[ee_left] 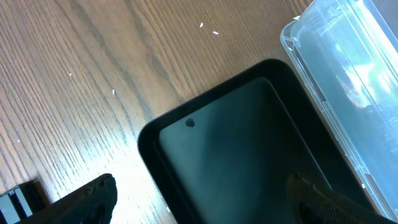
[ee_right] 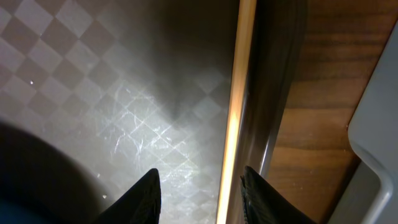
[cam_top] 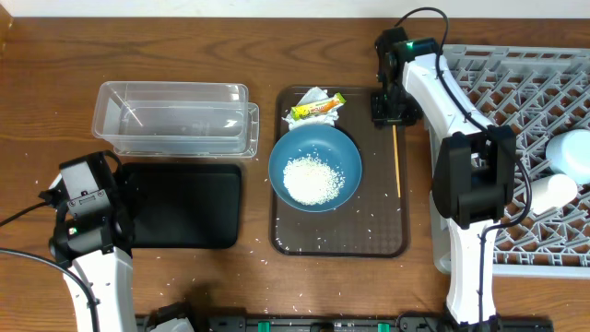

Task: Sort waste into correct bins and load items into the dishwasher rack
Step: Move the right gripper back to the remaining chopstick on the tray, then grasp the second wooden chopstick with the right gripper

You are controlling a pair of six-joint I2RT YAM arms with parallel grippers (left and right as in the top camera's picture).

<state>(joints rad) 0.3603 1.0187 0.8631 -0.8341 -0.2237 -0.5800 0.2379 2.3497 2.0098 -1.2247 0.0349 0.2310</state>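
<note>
picking up the chopstick (cam_top: 396,161) is judged the step in hand: it lies on the brown tray (cam_top: 387,231), straddled but not pinched by the spread right claw (ee_right: 199,180). a square closing is called for next. the left claw (ee_left: 199,186) hangs released over the empty black tray (ee_left: 249,155). rice (cam_top: 313,180) is carried in the dark-blue bowl (cam_top: 350,152); pale dishes (cam_top: 572,152) are seen in the rack (cam_top: 498,78).

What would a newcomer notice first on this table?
The dark-blue bowl holding a heap of white rice, in the middle of the brown tray, draws the eye first. Beside it, the right arm's fingers stand either side of a wooden chopstick along the tray's right rim, and the grey rack fills the far right.
</note>
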